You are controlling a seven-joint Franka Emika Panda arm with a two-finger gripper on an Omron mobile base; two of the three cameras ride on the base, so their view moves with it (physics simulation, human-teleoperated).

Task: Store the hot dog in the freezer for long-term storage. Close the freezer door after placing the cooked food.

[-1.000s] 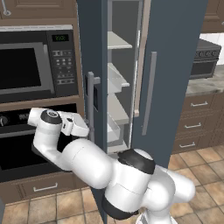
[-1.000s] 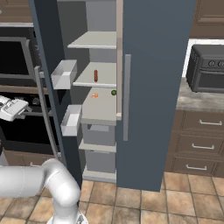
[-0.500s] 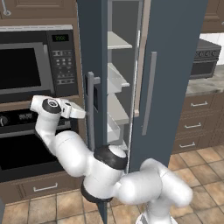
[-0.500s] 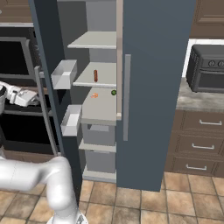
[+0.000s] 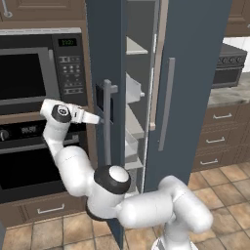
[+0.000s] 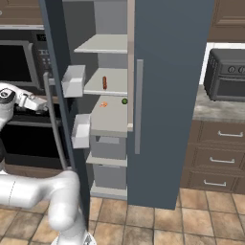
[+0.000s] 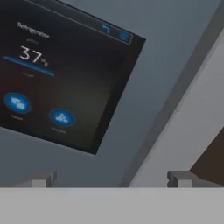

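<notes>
Since the earlier frame the arm is swinging its hand from in front of the oven toward the freezer door's outer face; the door itself has swung a little toward closed. Gripper is now sitting just beside the long grey handle, fingers apart and holding nothing. Hand view is looking straight at the door's black button panel, with both finger tips spread wide near the bottom corners.

Freezer door is hanging open, edge-on in the right base view, its white bins facing the compartment. Behind it the freezer is showing pale shelves. Hot dog is lying on the middle shelf, well apart from the gripper. One shelf lower, a small dark-green round item is sitting near an orange item.

Farther left, the black microwave and oven are filling the cabinet wall.
</notes>
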